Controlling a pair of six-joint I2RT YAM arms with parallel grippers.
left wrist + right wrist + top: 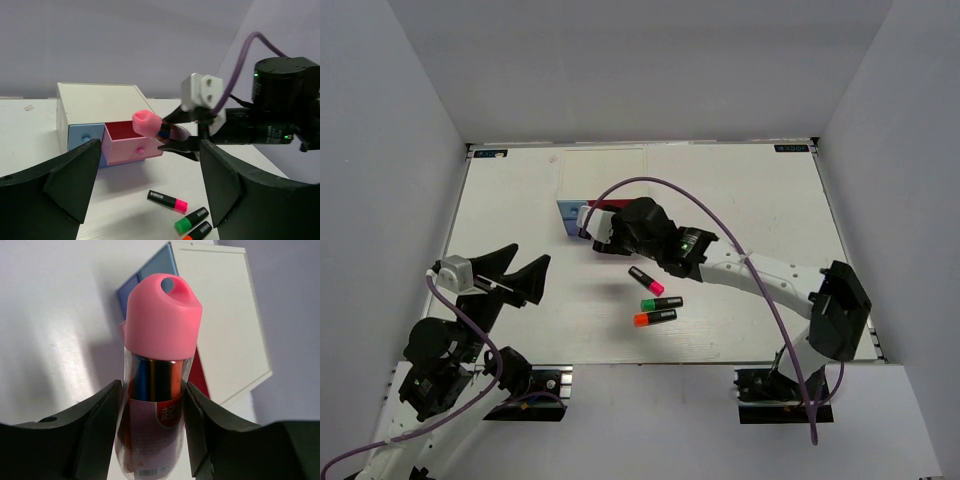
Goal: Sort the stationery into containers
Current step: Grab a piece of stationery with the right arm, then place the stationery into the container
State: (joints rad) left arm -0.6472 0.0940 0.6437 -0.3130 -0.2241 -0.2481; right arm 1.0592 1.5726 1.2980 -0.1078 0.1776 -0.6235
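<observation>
The oblong block (159, 370) is held off the bench (760, 200), clamped between the two fingers of the right claw (152, 415), which grip its lower body while its capped end sticks out past the fingertips. Only the right wrist view shows its make: a smooth, matte pink cap, rounded and pierced by a small hole, on a glossy transparent sleeve with dark red and blue metallic surfaces and a printed label inside. The left wrist view gives its setting instead: the block is tilted, cap toward the drawer unit (100, 97), a boxy white-topped case, and level with the right front part of the pink drawer (132, 150), which stands open and shows a dark red inside. Whether the cap is over the cavity or just in front of it cannot be told. The light blue drawer (85, 137) beside it is closed and carries a round knob. In the overhead view the right arm hides most of the block. Three short black markers lie on the bench nearer than the unit, well apart from the claw: the pink-ended marker (167, 200), the green-ended marker (191, 221) and the orange-ended marker (197, 232). The left claw (530, 255) hovers to the left with its broad matte black fingers spread apart, holding nothing.
</observation>
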